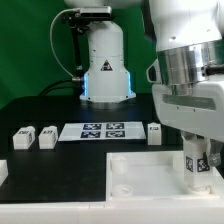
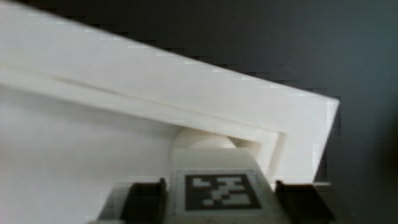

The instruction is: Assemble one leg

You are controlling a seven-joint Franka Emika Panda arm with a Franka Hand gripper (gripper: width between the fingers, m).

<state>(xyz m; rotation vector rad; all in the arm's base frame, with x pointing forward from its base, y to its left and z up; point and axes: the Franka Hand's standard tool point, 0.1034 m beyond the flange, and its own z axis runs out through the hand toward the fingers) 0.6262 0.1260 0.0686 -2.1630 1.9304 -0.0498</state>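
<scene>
Leg [image 1: 197, 165]: a small white plastic rectangular block with a square black-and-white tag on its face. It is hanging upright in the hand, over the panel's corner at the exterior view's right.
Hand [image 2: 217, 204]: its two dark fingers [image 2: 143, 196] are pressing in narrowly on the block's opposite side faces, one on each side of the tag. It is gripping the block and nothing else.
Panel [image 1: 140, 176]: a large white square plastic board with a raised rim and sharp corners, lying flat on the black desk [image 1: 40, 108].
Corner socket [image 2: 210, 144]: a rounded shape is showing just past the block's end, inside the panel's rim corner. Whether the end is touching it cannot be told.
Handling: the block is looking light, stiff and smooth-sided, so probably a little slippery under a weak pinch. Hard plastic like this is unlikely to be fragile, though the mating end may be binding if it is pushed in tilted.
Where to hold: the flat side faces around mid-length are looking best, leaving the tag face and the lower end free, as this grip is doing.
Textures: the white plastic is reading as matte, the tag as crisp flat print, and the desk as dull black.
Beyond the panel: loose white tagged blocks [image 1: 47, 137] are lying on either side of the marker board [image 1: 100, 130], well apart from the held one.
</scene>
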